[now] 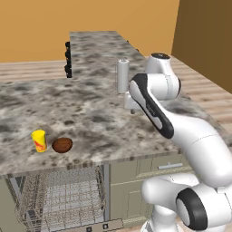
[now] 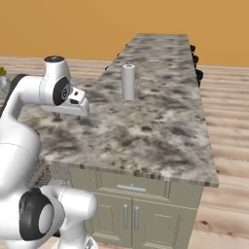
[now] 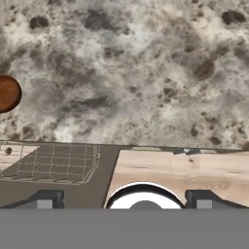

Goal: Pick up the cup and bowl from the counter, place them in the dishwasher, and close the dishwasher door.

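Granite in mottled grey-brown forms the counter (image 1: pixel 90 108), and in the left base view the yellow cup (image 1: pixel 39 140) and the reddish-brown bowl (image 1: pixel 62 145) are seen standing just beside each other near its front edge, toward the left, the cup nearer the left end. Both are upright, and whether anything lies in them cannot be told from this angle. Directly below that edge the dishwasher (image 1: pixel 63 195) is seen open, its grey wire racks bare of dishes; the dishwasher door (image 1: pixel 97 225) is lowered, a strip of it showing at the bottom. A tall grey capped cylinder (image 1: pixel 123 75) stands farther back, near the arm's upper links.

In the right base view the same cylinder (image 2: pixel 128 82) is seen mid-counter, well apart from the front edge, and the hand is held over the counter's left part, pointing down.

In the hand view the gripper (image 3: pixel 124 202) is seen with its jaws spread wide and nothing between them. The bowl (image 3: pixel 8 93) is cut by the left edge of this view, and a wire rack (image 3: pixel 53 163) is visible beyond the counter's front edge.

The step in hand is judged to be the approach to a first pickup. It would be done well if the hand were carried sideways until cup or bowl is centred between the fingers, then lowered straight, so that the neighbouring vessel is not knocked.
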{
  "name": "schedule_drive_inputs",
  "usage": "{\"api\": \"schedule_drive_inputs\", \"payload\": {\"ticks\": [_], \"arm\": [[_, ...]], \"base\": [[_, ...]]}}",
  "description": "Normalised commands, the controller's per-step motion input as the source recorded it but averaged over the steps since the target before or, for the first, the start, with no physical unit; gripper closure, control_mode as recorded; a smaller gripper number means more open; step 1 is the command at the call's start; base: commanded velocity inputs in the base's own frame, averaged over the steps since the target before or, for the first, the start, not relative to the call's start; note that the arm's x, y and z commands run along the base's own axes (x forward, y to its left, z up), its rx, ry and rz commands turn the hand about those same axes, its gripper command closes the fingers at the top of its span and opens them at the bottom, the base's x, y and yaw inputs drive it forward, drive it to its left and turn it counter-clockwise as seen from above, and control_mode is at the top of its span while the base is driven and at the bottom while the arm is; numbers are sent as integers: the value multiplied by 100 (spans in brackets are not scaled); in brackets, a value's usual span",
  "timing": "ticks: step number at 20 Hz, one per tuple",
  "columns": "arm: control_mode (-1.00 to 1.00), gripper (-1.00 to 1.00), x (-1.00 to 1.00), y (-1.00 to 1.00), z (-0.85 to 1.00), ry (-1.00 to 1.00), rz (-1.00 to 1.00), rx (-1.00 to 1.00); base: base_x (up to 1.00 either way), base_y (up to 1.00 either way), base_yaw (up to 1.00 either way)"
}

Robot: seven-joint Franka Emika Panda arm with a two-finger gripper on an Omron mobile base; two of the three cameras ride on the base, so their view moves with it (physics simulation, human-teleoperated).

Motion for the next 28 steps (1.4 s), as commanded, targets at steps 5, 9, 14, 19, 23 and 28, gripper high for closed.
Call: {"api": "schedule_drive_inputs", "payload": {"ticks": [5, 9, 14, 19, 23, 28], "arm": [[-100, -100, 0, 45, -8, 0, 0, 0], [-100, -100, 0, 47, -13, 0, 0, 1], [-100, -100, 0, 46, -17, 0, 0, 4], [-100, -100, 0, 47, -15, 0, 0, 4], [-100, -100, 1, 50, -14, 0, 0, 2], [-100, -100, 6, 50, -12, 0, 0, 2]], "base": [[0, 0, 0], [0, 0, 0], [0, 0, 0], [0, 0, 0], [0, 0, 0], [0, 0, 0]]}}
